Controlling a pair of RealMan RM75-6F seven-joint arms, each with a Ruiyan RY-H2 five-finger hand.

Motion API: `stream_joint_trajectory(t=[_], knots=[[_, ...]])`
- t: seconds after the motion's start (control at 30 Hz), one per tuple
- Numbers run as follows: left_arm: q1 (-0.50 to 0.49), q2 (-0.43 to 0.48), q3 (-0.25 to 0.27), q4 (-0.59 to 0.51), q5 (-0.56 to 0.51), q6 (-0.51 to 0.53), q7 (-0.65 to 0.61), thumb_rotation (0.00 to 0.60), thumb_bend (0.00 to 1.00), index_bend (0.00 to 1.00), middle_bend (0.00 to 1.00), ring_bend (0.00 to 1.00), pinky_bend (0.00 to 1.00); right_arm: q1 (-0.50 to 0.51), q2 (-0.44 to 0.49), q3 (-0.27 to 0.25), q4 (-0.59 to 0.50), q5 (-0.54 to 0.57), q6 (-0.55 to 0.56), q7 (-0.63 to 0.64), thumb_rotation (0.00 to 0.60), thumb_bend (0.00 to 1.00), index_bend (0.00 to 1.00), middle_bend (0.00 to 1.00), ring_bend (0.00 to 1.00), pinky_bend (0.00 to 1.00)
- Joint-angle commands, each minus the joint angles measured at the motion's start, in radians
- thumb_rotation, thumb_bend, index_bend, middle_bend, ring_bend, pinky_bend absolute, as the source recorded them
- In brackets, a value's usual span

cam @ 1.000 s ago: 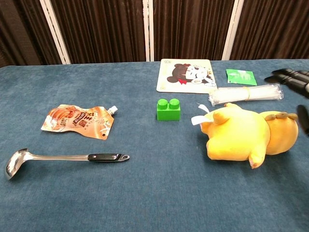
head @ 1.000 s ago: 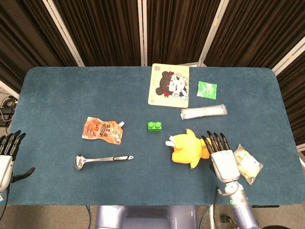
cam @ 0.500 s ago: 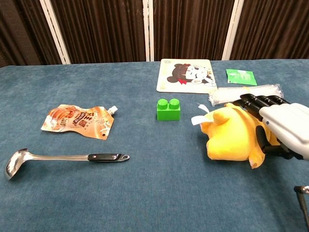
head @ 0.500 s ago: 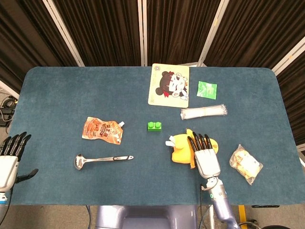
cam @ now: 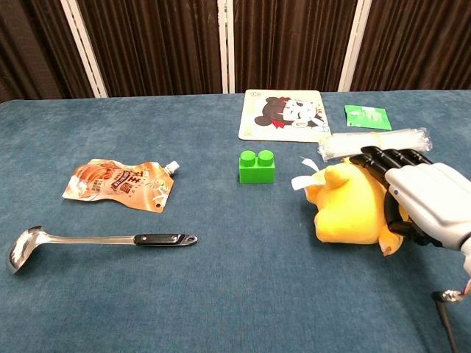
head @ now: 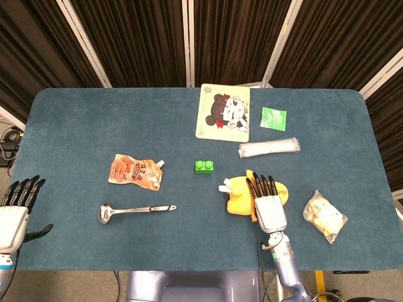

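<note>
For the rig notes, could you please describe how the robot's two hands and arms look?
Both the right hand and the left hand have pale grey-white shell backs with black fingers. The right forearm is glossy silver-grey, with a thin red-and-white wire at the wrist.

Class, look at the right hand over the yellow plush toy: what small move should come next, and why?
Probably curl the fingers around the toy. The right hand lies over the plush toy with fingers straight and spread, not yet gripping it; the toy lies on the table.
</note>
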Motion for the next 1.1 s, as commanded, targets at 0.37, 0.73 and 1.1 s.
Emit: stream_joint_trajectory(t=[0.37, 0.73, 1.1], knots=[[-0.002, -0.004, 0.002, 0.002, -0.002, -0.005, 0.008, 0.600, 0.11, 0.00, 0.00, 0.00, 0.00, -0.009, -0.018, -0.010, 0.049, 0.021, 0.007, -0.002, 0.600, 1.00, 0.00, 0.00, 0.00, 0.00], [-0.004, -0.008, 0.002, 0.002, -0.006, -0.008, 0.017, 0.600, 0.11, 0.00, 0.00, 0.00, 0.00, -0.017, 0.033, 0.018, 0.031, 0.044, 0.026, 0.017, 0.600, 1.00, 0.00, 0.00, 0.00, 0.00], [-0.003, -0.003, 0.001, 0.003, -0.007, -0.005, 0.005, 0.600, 0.11, 0.00, 0.00, 0.00, 0.00, -0.016, -0.009, -0.031, 0.033, 0.023, 0.016, -0.013, 0.600, 1.00, 0.00, 0.00, 0.00, 0.00]])
